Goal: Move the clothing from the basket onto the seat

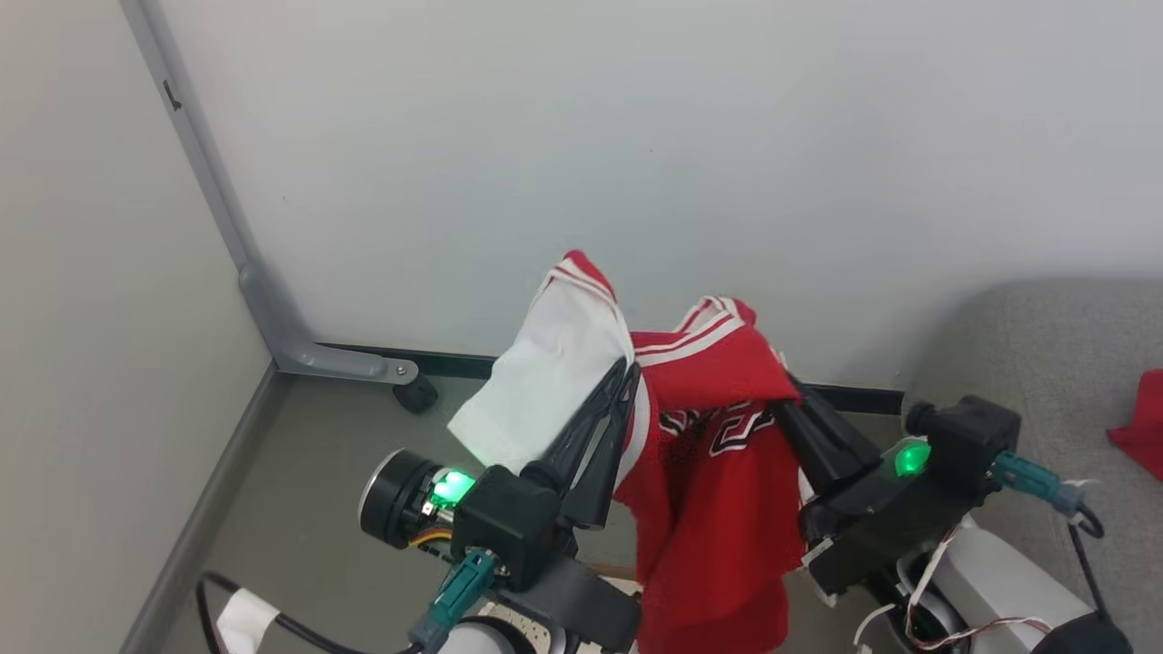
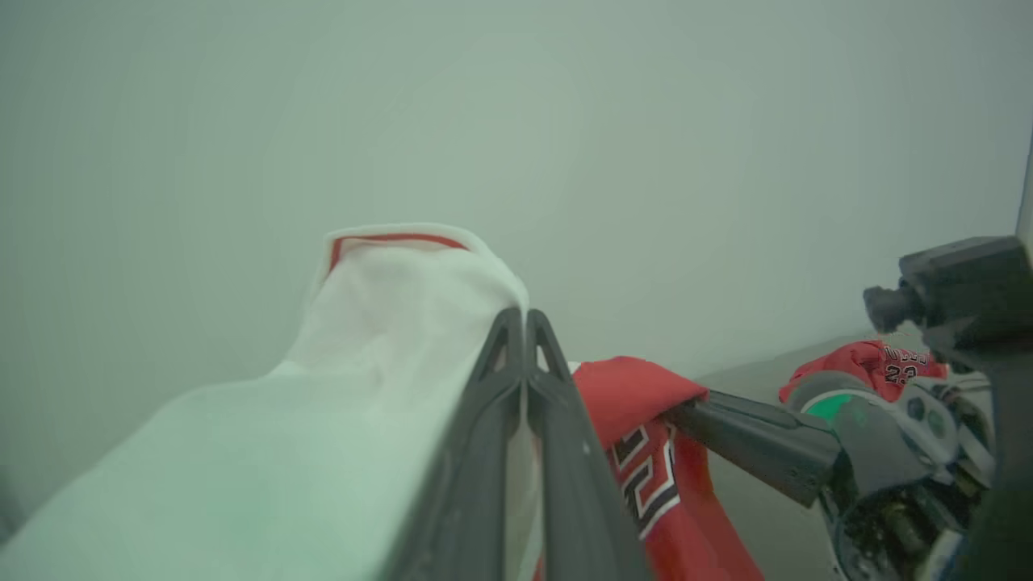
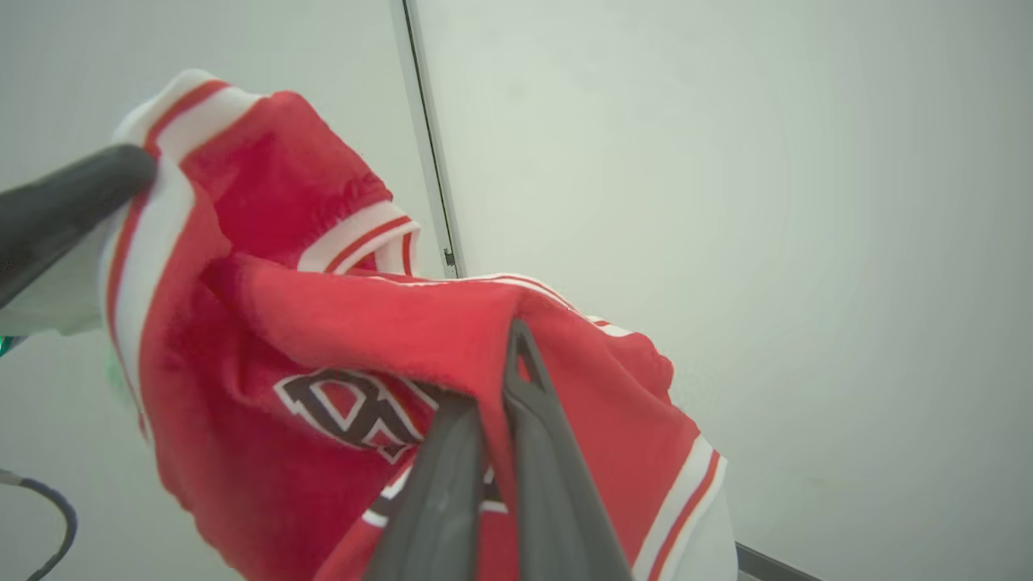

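A piece of the clothing (image 1: pixel 718 436), a red jersey with white panels and striped trim, hangs in the air in front of the wall, held up by both grippers. My left gripper (image 1: pixel 627 374) is shut on its white side, and the white fabric (image 2: pixel 387 323) drapes over the closed fingers (image 2: pixel 557 420). My right gripper (image 1: pixel 789 404) is shut on the red side; in the right wrist view red cloth (image 3: pixel 339 323) folds over its fingers (image 3: pixel 533 436). The grey seat (image 1: pixel 1036 363) lies at the right with another red garment (image 1: pixel 1140 427) on it. A cream perforated sliver of the basket (image 1: pixel 513 629) peeks from under my left wrist.
A pale wall stands close behind the jersey, with a grey metal post (image 1: pixel 227 209) and a black caster (image 1: pixel 415 394) in the corner at the left. Grey floor (image 1: pixel 309 490) runs below. A black cable (image 1: pixel 273 618) lies at the lower left.
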You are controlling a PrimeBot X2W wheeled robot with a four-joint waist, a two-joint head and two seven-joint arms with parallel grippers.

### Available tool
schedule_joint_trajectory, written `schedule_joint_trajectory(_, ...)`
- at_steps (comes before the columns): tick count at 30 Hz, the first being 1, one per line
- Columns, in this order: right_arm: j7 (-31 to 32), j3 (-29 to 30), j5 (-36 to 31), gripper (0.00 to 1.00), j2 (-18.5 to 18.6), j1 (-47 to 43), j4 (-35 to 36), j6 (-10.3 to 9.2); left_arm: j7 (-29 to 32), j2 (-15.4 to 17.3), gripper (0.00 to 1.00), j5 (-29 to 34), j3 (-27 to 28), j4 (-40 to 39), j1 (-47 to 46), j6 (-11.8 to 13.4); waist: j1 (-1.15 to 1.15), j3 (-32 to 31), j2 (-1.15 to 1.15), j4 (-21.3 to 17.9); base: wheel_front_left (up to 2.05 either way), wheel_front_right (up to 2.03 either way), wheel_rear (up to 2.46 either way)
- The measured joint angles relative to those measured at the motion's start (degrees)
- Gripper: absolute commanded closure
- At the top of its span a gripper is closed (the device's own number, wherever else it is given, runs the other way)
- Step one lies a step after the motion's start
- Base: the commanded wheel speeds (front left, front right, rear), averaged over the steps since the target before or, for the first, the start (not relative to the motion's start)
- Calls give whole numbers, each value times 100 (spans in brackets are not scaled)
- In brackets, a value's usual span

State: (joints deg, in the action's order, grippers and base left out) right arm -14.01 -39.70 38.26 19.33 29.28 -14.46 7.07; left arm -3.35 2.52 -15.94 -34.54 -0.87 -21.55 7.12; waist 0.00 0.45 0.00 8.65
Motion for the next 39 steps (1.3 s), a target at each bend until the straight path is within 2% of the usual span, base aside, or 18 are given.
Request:
schedule_joint_trajectory(1, -21, 55, 18, 100, 29, 20, -18, 0, 8, 0, 0, 18, 35, -1, 81, 0, 0, 6, 0, -18, 0, 0, 0)
schedule_joint_trajectory(8, -24, 415, 114, 100, 271, 242, -130, 0, 75, 21, 0, 260, 44, 3, 569, 0, 0, 89, 0, -129, 0, 0, 0)
schedule_joint_trajectory(22, -26, 1327, 353, 100, 1078, 782, -463, 0, 94, 55, 0, 556, -99, 57, 1112, 0, 0, 420, 0, -363, 0, 0, 0)
schedule_joint_trajectory(39, -27, 2440, 1035, 100, 2531, 1423, -842, 0, -137, 64, 0, 637, -570, 5, 1224, 0, 1, 1243, 1, -634, 0, 0, 0)
